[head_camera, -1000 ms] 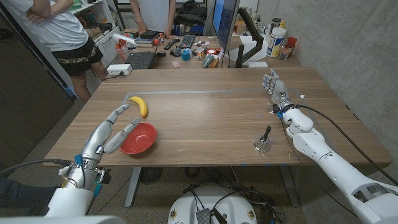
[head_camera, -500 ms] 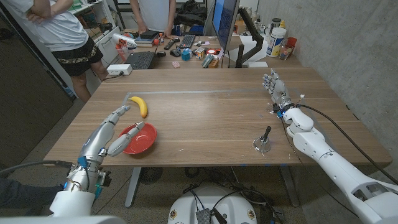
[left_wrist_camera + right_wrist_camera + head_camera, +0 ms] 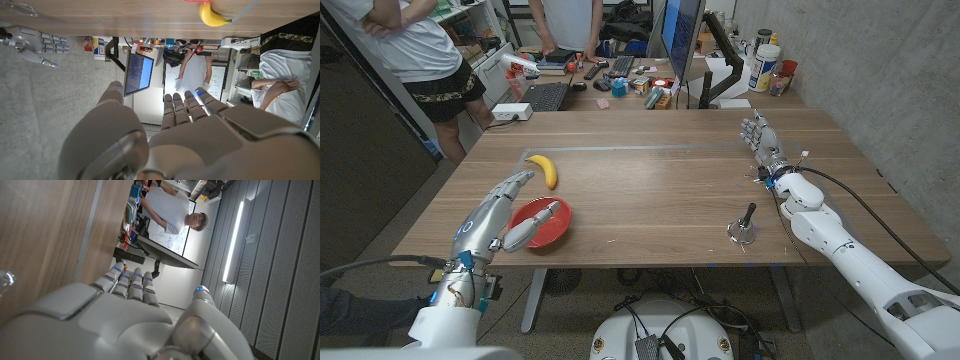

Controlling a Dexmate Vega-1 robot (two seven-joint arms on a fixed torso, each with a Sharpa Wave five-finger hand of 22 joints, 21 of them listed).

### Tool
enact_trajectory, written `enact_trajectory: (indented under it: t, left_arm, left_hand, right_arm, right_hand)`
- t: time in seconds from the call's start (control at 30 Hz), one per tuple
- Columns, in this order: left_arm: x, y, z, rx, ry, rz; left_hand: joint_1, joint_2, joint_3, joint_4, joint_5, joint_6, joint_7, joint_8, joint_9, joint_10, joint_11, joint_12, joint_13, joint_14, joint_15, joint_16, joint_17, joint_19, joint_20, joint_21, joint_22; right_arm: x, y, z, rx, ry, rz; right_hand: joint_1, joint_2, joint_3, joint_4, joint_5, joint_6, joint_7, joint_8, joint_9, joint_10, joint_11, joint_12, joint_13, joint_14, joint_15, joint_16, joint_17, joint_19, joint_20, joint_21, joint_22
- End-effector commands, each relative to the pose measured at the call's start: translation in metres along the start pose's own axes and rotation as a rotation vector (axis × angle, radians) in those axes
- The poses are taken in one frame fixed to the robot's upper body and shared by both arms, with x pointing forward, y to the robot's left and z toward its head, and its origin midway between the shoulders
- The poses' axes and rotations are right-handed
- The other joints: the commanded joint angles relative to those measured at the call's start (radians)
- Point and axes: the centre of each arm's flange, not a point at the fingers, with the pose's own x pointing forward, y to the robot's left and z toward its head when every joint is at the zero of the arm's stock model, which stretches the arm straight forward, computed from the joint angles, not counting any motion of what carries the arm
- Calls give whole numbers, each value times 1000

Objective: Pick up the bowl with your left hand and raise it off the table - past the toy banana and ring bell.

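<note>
My left hand (image 3: 500,222) is open at red bowl (image 3: 542,222) near-left rim, bowl upright; right hand (image 3: 761,140) empty, fingers straight.

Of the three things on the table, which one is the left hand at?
The red bowl near the front edge: the left hand is at its rim. The toy banana lies just behind it, the ring bell far across.
</note>
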Motion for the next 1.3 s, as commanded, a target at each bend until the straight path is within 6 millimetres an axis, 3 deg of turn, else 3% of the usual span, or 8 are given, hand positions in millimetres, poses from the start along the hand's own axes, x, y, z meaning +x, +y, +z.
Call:
enact_trajectory:
  t: [0.03,1.1,1.3]
  left_arm:
    - [-2,3,14,150,7,14]
    - [-8,5,11,302,75,-60]
    - [-9,5,11,313,87,-66]
  left_hand:
    - [27,-6,1,-13,8,15,-4,11,2,15,-1,11,3,23,-3,6,3,14,-11,4,5]
    - [52,-32,-12,-32,8,22,-19,8,3,51,-3,19,6,41,1,5,5,23,-12,2,6]
    - [58,-40,-16,-36,9,27,-26,8,4,56,15,19,7,50,11,6,6,27,-8,2,7]
  right_arm:
    - [-3,-6,0,5,-5,-9]
    - [0,0,-2,11,-8,-11]
    - [1,1,-3,13,-5,-9]
  right_hand:
    - [7,7,0,-5,5,4,-1,4,2,4,-3,2,3,5,3,5,3,4,-4,-1,5]
    - [5,8,-3,-4,6,1,-2,3,2,2,-3,0,3,3,4,3,4,3,-4,-1,5]
    - [5,8,-3,-5,6,1,-3,3,2,1,-3,0,3,2,3,3,4,2,-3,-1,5]
